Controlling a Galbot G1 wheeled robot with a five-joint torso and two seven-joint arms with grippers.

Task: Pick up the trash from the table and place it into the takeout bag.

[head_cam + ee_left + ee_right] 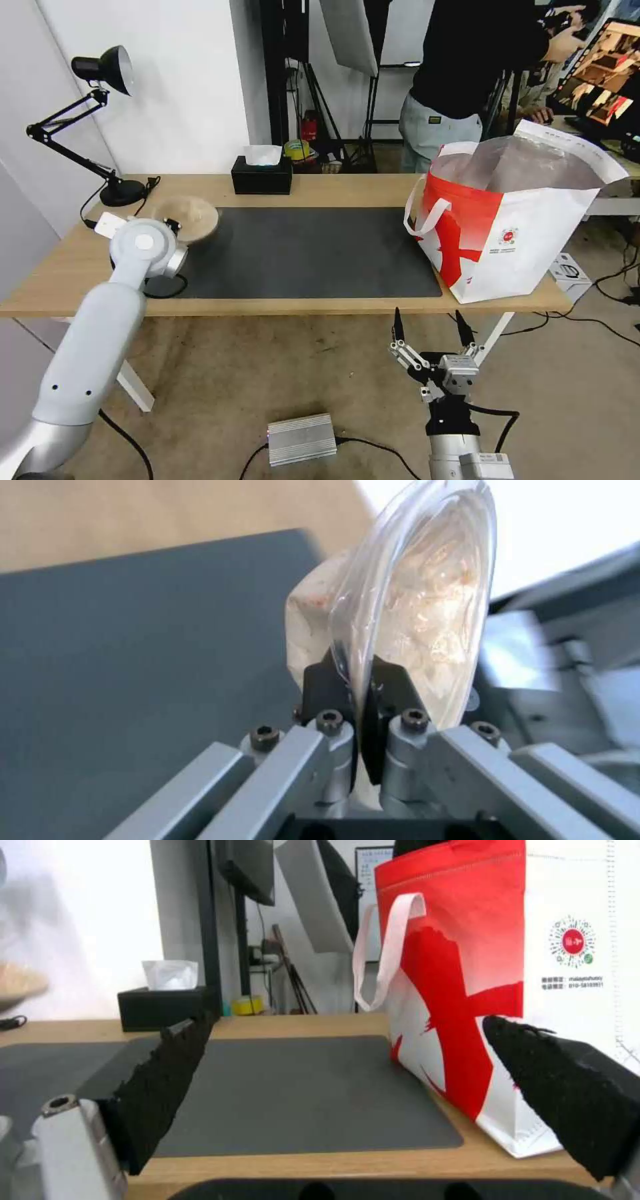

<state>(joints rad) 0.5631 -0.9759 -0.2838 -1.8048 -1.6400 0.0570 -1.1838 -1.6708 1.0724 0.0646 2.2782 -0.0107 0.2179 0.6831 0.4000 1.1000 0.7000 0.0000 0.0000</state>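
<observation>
While clamped on the rim of the beige pulp bowl [413, 615] at the table's [333, 190] far-left end, above the grey mat's [300, 253] left edge, left gripper [360, 700] in the lift-and-carry step. Bowl tilted, apparently clear of the surface. Right gripper [430, 321] idle below the near edge, fingers spread wide. Next, probably: a long carry rightward, up over the takeout bag's [527, 240] tall open mouth.

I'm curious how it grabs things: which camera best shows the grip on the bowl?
The left wrist view: the left gripper is pinched on the beige bowl's rim. The head view has the arm covering that grip; the right wrist view catches the bowl's blurred edge.
</observation>
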